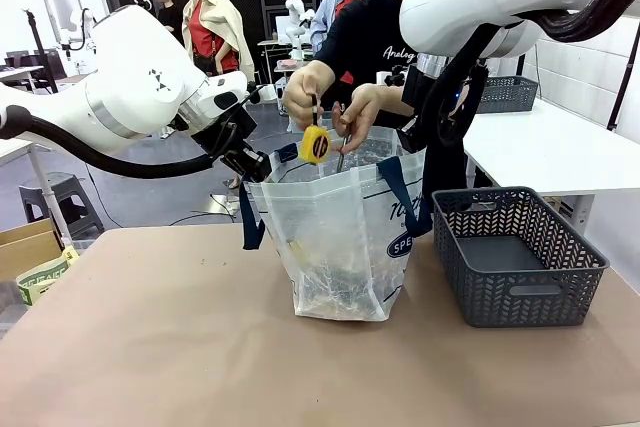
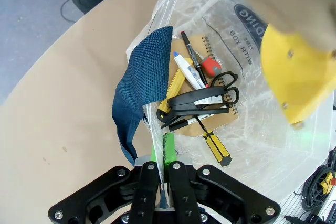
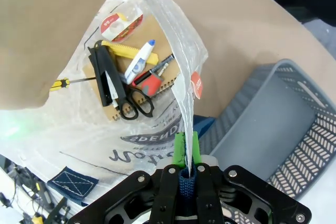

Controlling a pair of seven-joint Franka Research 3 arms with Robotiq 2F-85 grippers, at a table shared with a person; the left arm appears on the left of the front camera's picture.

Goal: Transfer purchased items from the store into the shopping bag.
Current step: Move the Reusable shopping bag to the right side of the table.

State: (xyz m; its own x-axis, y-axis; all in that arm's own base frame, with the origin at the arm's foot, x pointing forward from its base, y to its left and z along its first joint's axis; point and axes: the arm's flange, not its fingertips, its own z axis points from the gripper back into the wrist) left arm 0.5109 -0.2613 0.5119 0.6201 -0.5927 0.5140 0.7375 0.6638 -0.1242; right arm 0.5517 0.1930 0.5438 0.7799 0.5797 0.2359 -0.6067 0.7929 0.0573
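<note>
Translucent crinkly shopping bag (image 1: pixel 340 247), left gripper (image 2: pixel 161 149), right gripper (image 3: pixel 187 149), jaws pinching its rim beside woven navy straps (image 2: pixel 139 87)

The bag (image 1: pixel 340 247) stands mid-table (image 1: pixel 150 347). The basket (image 1: pixel 540 292) sits on the table just beside the bag's right side. A person stands behind the bag, with a hand (image 1: pixel 306 84) over its mouth and a yellow tape measure hanging just above its rim. The left gripper (image 2: pixel 164 148) is at the bag's left rim and the right gripper (image 3: pixel 186 148) at its right rim (both clamped on the edge). At the bag's bottom, scissors (image 3: pixel 134 103) lie on a notebook (image 3: pixel 152 24), with a screwdriver (image 2: pixel 215 148) beside them.
</note>
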